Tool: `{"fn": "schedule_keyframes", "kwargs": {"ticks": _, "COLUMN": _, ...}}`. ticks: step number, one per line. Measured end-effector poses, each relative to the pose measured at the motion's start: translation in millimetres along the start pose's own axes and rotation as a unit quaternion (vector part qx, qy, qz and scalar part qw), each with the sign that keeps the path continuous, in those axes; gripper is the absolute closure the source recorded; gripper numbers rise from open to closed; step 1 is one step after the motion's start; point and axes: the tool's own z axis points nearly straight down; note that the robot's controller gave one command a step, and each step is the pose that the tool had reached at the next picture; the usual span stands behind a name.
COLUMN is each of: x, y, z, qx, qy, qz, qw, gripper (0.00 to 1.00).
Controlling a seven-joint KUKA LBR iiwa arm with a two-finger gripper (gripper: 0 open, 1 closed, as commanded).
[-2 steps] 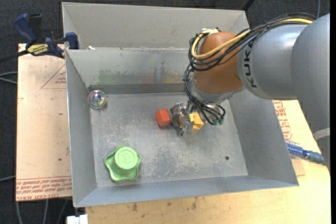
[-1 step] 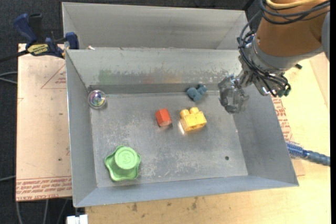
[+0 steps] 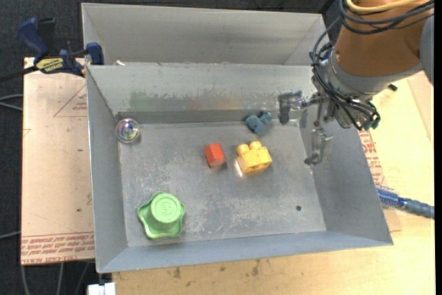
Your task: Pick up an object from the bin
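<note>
At the right of the frame the gripper [image 3: 315,148] hangs over bare floor of the bin [image 3: 207,38], beside its right wall. Whether the jaws stand open or closed I cannot tell, and nothing shows in them. Nearest, up and to its left, a small blue-grey lump [image 3: 259,122] lies by the back wall, then a yellow block [image 3: 253,157] and an orange block [image 3: 215,155] (just apart). The yellow one looks the easier pick: centre over it, descend straight, avoid its orange neighbour.

The bin [image 3: 276,207] is dull, scuffed grey metal. The yellow brick [image 3: 253,157] and green lid [image 3: 161,215] look like smooth plastic; the small ball [image 3: 128,130] is glossy.
</note>
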Motion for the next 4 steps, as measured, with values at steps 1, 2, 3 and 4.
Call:
{"fn": "schedule_keyframes", "kwargs": {"ticks": 1, "x": -45.4, "y": 22.4, "z": 128.8, "qx": -0.002, "qy": 0.0036, "qz": 0.009, "qw": 1.0, "gripper": 0.0}}
{"fn": "schedule_keyframes", "kwargs": {"ticks": 2, "x": -41.0, "y": 1.1, "z": 190.8, "qx": -0.001, "qy": 0.0029, "qz": -0.054, "qw": 0.9985, "gripper": 0.0}}
{"fn": "schedule_keyframes", "kwargs": {"ticks": 3, "x": -42.5, "y": 1.3, "z": 187.9, "qx": -0.001, "qy": 0.0007, "qz": -0.054, "qw": 0.9985, "gripper": 1.0}}
{"fn": "schedule_keyframes", "kwargs": {"ticks": 4, "x": -15.9, "y": 27.7, "z": 58.6, "qx": 0.001, "qy": -0.003, "qz": -0.076, "qw": 0.9971, "gripper": 1.0}}
